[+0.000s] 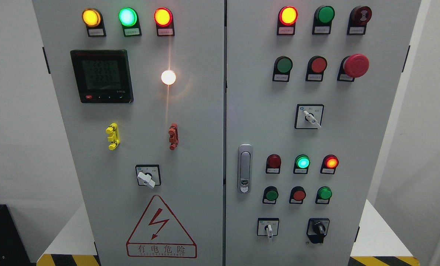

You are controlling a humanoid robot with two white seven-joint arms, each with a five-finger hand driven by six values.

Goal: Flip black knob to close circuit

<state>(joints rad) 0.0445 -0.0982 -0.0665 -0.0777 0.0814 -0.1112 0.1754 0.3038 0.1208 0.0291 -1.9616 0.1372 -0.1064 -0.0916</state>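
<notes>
So the big grey cabinet (190,111) fills pretty much the whole frame, two doors with the seam running down the middle. Upper left there's a dark digital meter (102,76) with faint digits, and at the bottom left a red triangle high-voltage warning sign (161,228). A silver door handle (245,168) sits just right of the seam, around mid-height. Upper right has a fat red mushroom stop button (355,65). Then the lamps: yellow lamp (91,17), green lamp (127,17) and red lamp (163,17) all lit along the top left, plus a bright white light (168,77) below them. The black knob (319,228) is way down at the lower right of the frame, on the right door, just to the right of a small white-handled switch (268,229). Neither robot hand is anywhere in the picture, so can't say a thing about the fingers.
</notes>
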